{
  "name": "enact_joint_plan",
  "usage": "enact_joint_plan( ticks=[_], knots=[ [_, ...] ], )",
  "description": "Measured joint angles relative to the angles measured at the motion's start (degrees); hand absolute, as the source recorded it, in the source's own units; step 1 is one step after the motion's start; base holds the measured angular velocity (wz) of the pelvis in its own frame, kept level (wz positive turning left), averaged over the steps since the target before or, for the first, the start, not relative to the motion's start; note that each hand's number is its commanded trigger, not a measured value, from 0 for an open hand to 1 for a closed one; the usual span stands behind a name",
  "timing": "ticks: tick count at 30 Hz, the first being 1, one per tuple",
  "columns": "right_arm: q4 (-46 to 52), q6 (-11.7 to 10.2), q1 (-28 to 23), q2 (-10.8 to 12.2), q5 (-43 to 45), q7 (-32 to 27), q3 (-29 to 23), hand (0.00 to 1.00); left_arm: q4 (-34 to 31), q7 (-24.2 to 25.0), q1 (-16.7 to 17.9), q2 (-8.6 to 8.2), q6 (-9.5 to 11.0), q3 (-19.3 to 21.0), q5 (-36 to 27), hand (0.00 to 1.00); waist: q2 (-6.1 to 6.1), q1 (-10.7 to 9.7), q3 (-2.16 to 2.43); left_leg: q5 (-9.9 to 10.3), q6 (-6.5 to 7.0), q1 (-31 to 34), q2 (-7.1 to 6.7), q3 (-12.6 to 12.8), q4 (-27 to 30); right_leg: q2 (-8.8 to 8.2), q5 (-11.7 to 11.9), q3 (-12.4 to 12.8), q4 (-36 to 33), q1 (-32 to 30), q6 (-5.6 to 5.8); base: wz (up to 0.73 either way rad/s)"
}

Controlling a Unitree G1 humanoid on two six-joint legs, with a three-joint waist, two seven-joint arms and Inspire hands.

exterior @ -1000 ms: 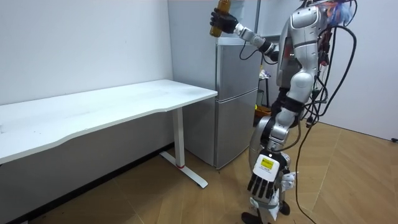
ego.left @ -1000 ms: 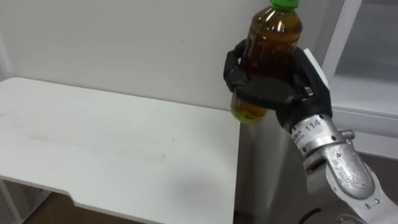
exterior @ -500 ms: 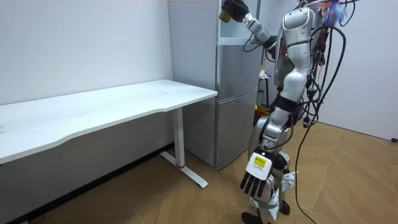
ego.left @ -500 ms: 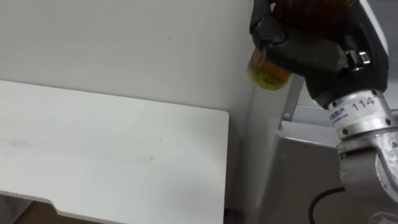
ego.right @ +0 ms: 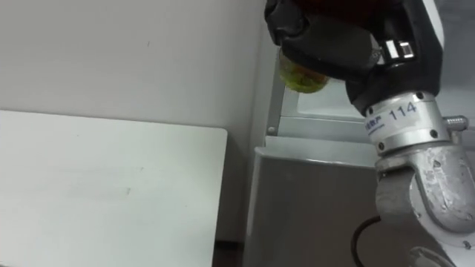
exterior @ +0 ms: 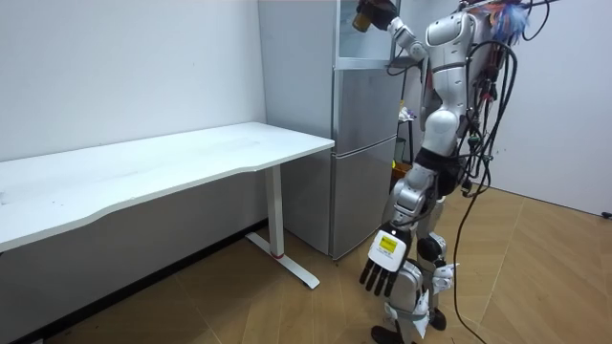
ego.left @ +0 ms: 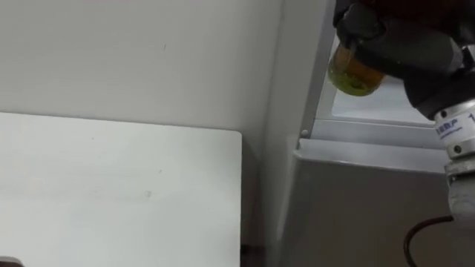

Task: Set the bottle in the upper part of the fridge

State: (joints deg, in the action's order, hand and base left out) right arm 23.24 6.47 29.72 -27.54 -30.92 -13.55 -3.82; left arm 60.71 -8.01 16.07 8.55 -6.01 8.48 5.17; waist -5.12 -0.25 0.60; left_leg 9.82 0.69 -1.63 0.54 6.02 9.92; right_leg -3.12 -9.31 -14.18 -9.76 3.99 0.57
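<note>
White table (ego.left: pixel 119 193) stands beside fridge (ego.left: pixel 356 208); right hand (ego.right: pixel 349 41) grips bottle (ego.left: pixel 355 74).

a plain white wall (exterior: pixel 115 67) is seen behind a long white rectangular table top (exterior: pixel 191 153), which is carried on a white metal leg (exterior: pixel 274 205) with a flat foot. the table's front edge is shaped in a gentle wave toward the room view's left. a soft shadow is cast beneath it, down to the light brown wooden parquet floor (exterior: pixel 535 287), which is laid in a herringbone pattern. the table's end is set just beside a tall silver-grey metal fridge (exterior: pixel 363 182), with a narrow dark gap left between them. a second pale wall (exterior: pixel 574 96) is seen at the room view's right. the room is evenly lit.
</note>
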Motion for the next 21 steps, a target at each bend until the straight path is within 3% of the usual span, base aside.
enact_joint_plan(
  ticks=[5, 10, 21],
  knots=[
    [-0.1, 0.6, 0.0, -0.5, -0.6, -2.0, -5.7, 1.0, 0.0, -0.3, 0.1, -0.2, 0.1, 2.3, -1.1, 0.0, 0.01, -1.2, -0.01, 0.0, -0.06, 0.0, 0.07, 0.3, -0.3, 0.15, 0.0, 0.0, 0.0, -0.3, 0.0, -0.01],
    [-0.4, 0.6, -0.5, -3.8, -3.0, -3.0, -8.8, 1.0, -0.1, -0.5, 0.1, -0.13, 0.1, 3.4, -0.8, 0.0, -0.04, -1.4, -0.02, 0.1, -0.11, -0.1, 0.15, 0.3, -0.3, 0.21, 0.0, -0.1, 0.1, -0.3, 0.0, 0.0],
    [-6.3, 0.9, -1.2, -4.3, -3.0, -1.6, -8.8, 1.0, -0.3, -0.3, 0.1, 0.06, 0.1, 4.8, -0.5, 0.0, -1.24, -1.0, -0.4, 0.1, -0.16, -0.4, 0.59, 0.8, -0.3, 0.25, 0.0, 0.0, 0.0, 0.0, -0.01, 0.0]
  ],
)
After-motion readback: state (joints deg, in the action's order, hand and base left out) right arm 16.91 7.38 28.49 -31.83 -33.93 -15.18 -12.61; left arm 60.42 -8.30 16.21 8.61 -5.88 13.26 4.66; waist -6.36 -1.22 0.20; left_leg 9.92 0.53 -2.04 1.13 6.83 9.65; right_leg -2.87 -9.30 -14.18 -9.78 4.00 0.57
